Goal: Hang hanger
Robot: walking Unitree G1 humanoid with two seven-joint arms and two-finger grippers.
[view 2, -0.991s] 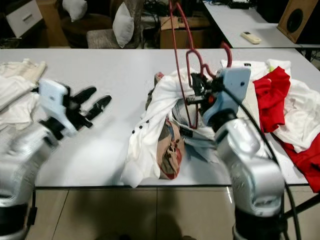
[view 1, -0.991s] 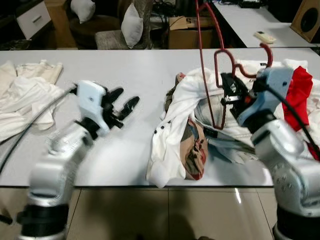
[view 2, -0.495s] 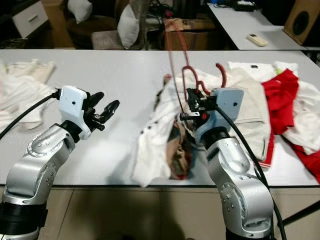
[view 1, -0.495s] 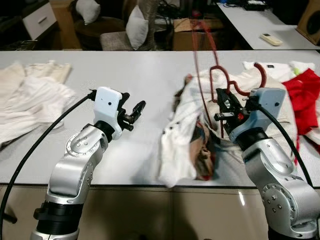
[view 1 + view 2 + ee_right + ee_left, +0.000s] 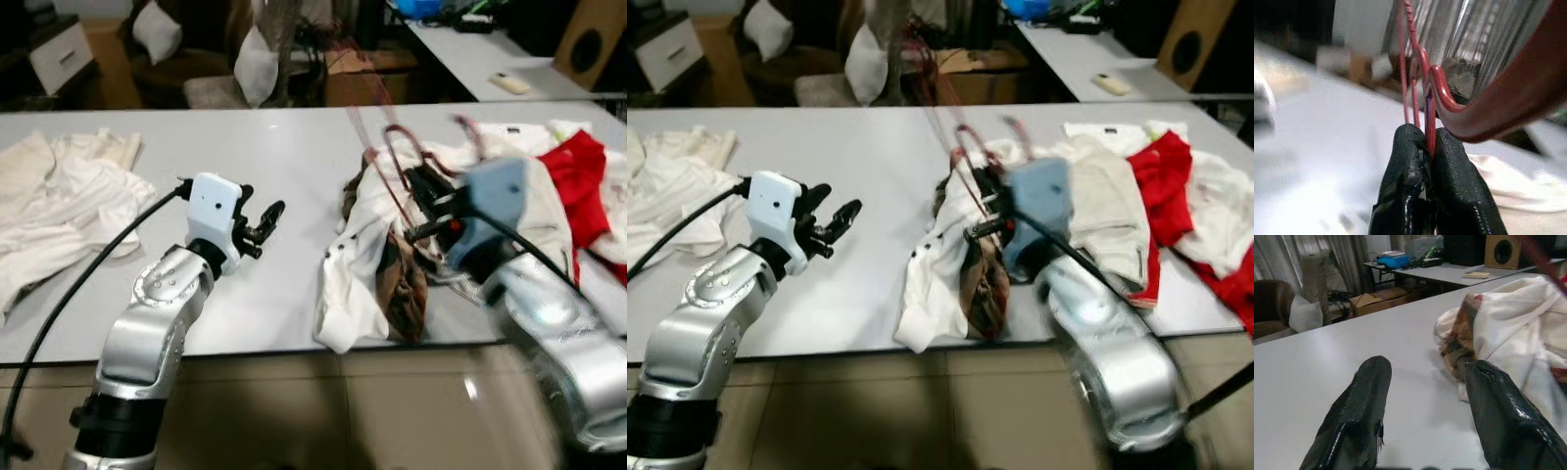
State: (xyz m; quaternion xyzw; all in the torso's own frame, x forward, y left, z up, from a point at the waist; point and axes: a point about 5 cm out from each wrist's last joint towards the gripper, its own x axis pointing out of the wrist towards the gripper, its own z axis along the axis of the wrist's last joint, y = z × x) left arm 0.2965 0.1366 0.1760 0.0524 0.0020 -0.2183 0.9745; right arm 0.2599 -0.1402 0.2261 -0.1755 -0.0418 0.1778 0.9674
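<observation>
A red wire hanger stands tilted over the heap of white and brown clothes on the white table. My right gripper, blurred by motion, is shut on it near the hook. The right wrist view has both black fingertips pinching the thin red wire, with the thick hook of the hanger curving beside them. My left gripper hovers open above bare table to the left of the heap, nothing between its fingers.
Crumpled white garments lie at the table's left end, red and white clothes at its right end. Behind the table are chairs with pillows, a cardboard box and a second table holding a remote.
My right arm has swung left and forward with the hanger, which now leans more to the left and blurs. The left gripper has held its place. The camera has shifted slightly.
</observation>
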